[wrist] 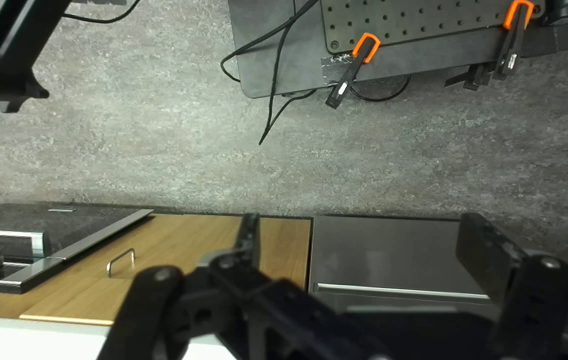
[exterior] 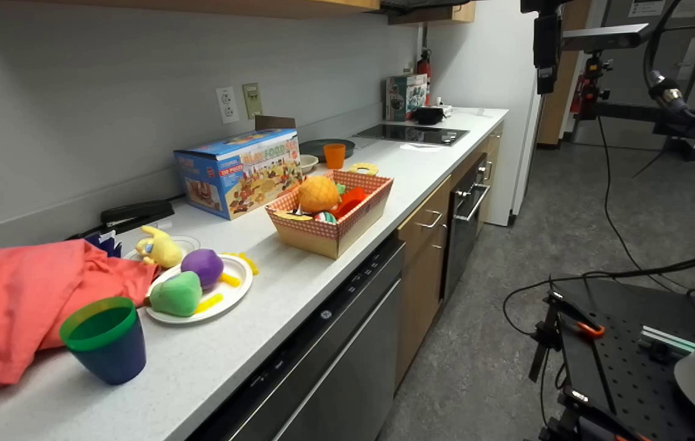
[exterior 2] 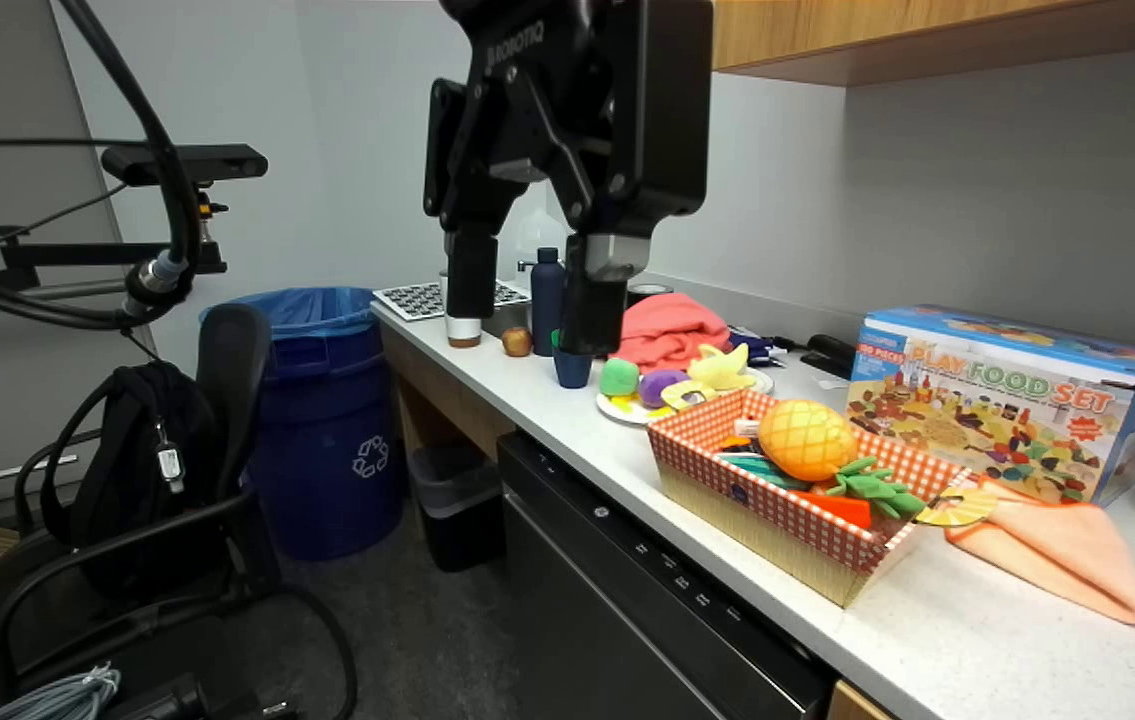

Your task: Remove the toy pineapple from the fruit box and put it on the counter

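Observation:
The toy pineapple is orange-yellow and roundish. It lies in the fruit box on top of other toy pieces and rises above the rim. In an exterior view the pineapple lies tilted, its green leafy top toward the near end of the box. The box stands on the counter by the front edge. My gripper is open and empty, raised in the air well above counter height. In the wrist view the gripper shows spread fingers over floor and cabinet fronts; a counter strip shows, pineapple and box do not.
A blue printed box stands behind the fruit box. A white plate with green and purple toy fruits, a dark cup and a red cloth are on the counter. An orange cloth lies beside the fruit box.

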Available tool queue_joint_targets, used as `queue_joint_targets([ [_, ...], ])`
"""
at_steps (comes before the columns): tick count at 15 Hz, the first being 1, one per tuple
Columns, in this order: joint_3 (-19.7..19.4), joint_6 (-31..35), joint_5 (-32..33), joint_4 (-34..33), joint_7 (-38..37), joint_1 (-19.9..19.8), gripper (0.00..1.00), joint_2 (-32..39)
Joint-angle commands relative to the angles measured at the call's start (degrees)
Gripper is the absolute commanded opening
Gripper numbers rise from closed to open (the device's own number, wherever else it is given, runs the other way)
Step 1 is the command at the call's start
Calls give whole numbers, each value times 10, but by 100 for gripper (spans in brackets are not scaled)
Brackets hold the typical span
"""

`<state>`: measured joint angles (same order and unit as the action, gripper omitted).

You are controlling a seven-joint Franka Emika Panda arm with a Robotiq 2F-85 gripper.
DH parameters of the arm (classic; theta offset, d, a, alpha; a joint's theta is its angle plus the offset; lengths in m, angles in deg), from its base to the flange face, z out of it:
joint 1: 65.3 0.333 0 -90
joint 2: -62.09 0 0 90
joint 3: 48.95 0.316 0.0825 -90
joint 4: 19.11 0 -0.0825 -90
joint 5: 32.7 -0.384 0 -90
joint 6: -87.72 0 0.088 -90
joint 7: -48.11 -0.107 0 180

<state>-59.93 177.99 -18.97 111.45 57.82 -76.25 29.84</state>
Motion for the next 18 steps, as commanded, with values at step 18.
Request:
queue_joint_targets([
  [18,3,107,-28,34,-72,11,100,71],
])
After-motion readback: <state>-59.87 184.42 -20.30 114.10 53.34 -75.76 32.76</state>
